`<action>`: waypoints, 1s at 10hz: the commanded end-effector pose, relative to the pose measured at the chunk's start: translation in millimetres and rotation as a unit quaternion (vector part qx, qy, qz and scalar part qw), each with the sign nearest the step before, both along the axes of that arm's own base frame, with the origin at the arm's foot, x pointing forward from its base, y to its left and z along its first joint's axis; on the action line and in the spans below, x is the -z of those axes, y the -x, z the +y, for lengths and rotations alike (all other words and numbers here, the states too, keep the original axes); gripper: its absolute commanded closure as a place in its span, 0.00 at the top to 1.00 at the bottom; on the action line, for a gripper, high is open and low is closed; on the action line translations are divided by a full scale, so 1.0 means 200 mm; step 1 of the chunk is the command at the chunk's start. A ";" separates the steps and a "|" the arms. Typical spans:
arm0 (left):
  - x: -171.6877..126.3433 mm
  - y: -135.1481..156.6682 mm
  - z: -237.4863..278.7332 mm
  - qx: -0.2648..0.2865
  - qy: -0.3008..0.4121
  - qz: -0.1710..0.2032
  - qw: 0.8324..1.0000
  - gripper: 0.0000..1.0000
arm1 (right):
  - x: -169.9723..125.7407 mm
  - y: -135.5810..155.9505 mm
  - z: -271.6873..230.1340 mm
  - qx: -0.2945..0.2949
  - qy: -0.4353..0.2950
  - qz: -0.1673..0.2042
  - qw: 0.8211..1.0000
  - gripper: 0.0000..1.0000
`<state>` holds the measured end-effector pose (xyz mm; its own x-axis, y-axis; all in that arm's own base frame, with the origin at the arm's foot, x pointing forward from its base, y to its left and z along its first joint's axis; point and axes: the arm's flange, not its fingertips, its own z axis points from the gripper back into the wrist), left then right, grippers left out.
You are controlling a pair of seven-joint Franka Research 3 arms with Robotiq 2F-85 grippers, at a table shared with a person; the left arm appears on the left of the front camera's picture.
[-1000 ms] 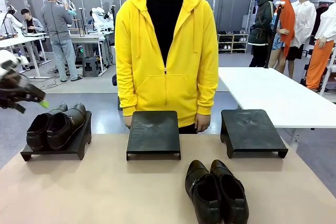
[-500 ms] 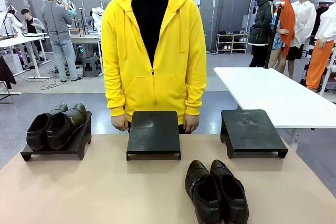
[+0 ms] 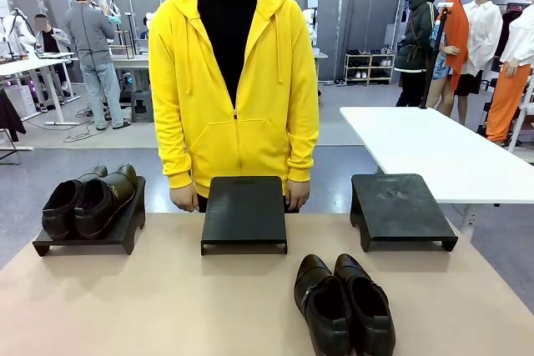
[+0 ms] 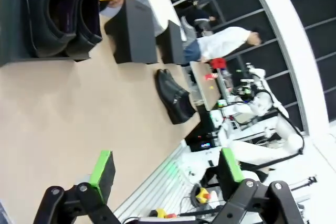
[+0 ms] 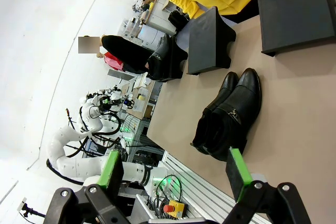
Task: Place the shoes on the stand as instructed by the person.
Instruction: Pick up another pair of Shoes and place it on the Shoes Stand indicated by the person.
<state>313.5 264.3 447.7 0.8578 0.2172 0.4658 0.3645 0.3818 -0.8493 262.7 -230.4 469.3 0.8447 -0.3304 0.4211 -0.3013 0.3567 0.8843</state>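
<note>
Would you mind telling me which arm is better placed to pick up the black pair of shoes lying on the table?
Right, probably. The black shoes lie right of the table's middle, close before the open right gripper; from the open left gripper they sit farther off across the table.

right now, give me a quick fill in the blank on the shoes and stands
The dark brown shoes sit on the ____ stand.
The black shoes lie on the ____.
The person stands behind the ____ stand.
The left hand and right hand are both ____.
Missing: left, table, middle, open.
</note>
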 end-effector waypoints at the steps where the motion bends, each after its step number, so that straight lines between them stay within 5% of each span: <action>1: 0.07 -0.08 0.11 0.033 0.042 -0.006 0.999 1.00 | -0.01 0.01 0.00 -0.001 -0.003 -0.008 1.000 1.00; 10: 0.14 -0.05 0.06 0.030 0.049 -0.003 0.998 1.00 | -0.01 0.01 0.00 -0.001 -0.003 -0.008 1.000 1.00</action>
